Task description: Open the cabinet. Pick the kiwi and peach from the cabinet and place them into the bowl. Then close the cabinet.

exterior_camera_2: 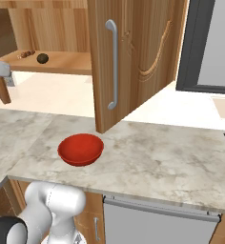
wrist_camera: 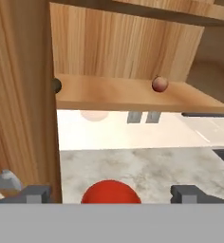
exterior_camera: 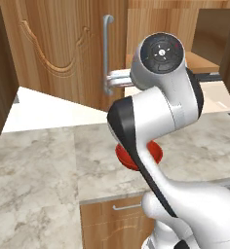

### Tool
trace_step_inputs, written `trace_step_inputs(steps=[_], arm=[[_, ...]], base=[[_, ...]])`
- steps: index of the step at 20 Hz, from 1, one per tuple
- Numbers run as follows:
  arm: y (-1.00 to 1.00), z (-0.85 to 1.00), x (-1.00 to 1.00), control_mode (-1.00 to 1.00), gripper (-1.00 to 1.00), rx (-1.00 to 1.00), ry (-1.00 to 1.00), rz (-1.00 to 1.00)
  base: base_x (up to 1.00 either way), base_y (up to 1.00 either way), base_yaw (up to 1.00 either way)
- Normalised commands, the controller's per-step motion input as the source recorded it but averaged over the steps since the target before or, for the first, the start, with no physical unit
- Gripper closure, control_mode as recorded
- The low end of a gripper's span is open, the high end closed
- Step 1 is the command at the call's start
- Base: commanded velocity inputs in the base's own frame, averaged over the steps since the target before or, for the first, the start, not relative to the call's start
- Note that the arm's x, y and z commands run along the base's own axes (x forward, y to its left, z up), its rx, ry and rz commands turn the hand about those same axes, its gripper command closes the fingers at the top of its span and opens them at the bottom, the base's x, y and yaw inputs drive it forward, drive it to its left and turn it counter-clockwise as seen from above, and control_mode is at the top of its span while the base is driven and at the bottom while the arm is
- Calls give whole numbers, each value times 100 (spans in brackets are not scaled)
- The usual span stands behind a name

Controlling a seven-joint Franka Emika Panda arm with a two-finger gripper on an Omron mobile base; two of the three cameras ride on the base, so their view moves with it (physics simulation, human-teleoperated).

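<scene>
Cabinet (exterior_camera_2: 133, 57): doors swung open; the door with the silver bar handle (exterior_camera_2: 113, 64) stands out over the counter; lower shelf exposed
Gripper (wrist_camera: 111, 193): jaws spread wide, nothing between them; in the hand view it looks past the door edge toward the shelf, bowl just below
Peach (wrist_camera: 159, 84): small pinkish fruit on the shelf, set back from its front edge, to the right in the hand view; well apart from the gripper
Kiwi (exterior_camera_2: 42, 58): dark round item on the shelf in the right base view; probably the same dark shape half hidden behind the door edge in the hand view, though too little shows to be sure
Bowl (exterior_camera_2: 81, 149): glossy red, empty, on the marble counter (exterior_camera_2: 148, 152) below the shelf, near the open door's lower corner
Stage: cabinet opened; neither fruit picked yet; reach to the shelf judged next
Risk, door: the open door stands close beside the hand; a sideways reach for the kiwi could knock it
Risk, fruit: round fruit on the shelf may roll off if nudged before the jaws close
Risk, height: a low approach would strike the shelf's front edge
</scene>
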Motion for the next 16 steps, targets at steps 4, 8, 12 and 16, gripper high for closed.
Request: trace_step_inputs(steps=[4,8,12,16], arm=[[-49,-9,0,-100,-100,0,10,24],[-34,-11,3,-100,-100,1,1,28],[-14,-7,26,-100,-100,4,0,22],[-11,-1,30,-100,-100,5,0,19]], base=[[0,0,0],[0,0,0],[0,0,0],[0,0,0]])
